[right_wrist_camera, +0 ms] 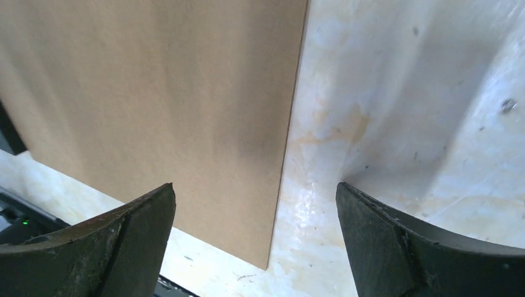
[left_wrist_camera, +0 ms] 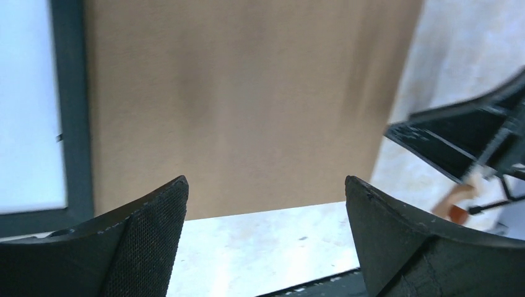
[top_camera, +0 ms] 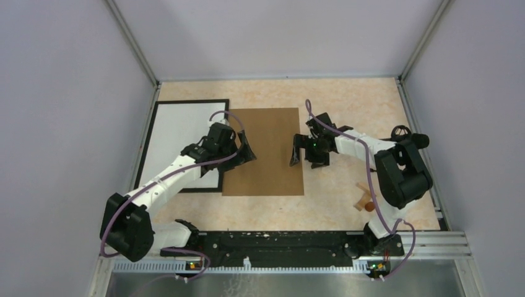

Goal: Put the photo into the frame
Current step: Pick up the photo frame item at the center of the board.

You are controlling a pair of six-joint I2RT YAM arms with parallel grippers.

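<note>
The frame (top_camera: 186, 102) lies flat at the left side of the tabletop (top_camera: 347, 99), its thin black border around a white field. The left arm crosses over it and hides a part of its right side and its lower half. Just beside it, in the middle of the tabletop, lies a brown sheet (top_camera: 269, 133). Its left edge looks to touch or slightly cover the right border of the frame, but I cannot tell which. No printed side of this sheet shows in any of the 3 views, so I cannot say if it is the photo lying face down. The left gripper (top_camera: 246, 148) is over the left edge of the sheet with its jaws wide apart and nothing between them. In the left wrist view, only the sheet and the bare tabletop show between the 2 fingers. The right gripper (top_camera: 296, 151) is at the right edge of the sheet, also with jaws spread wide and holding nothing. Its wrist view shows that edge running between the fingers. The left fingertips are above the surface, not touching it; if the right fingertips touch it is not clear. Near the right arm, well apart from the sheet, lies a small wooden object (top_camera: 363, 199) with an orange part, too small to identify.
</note>
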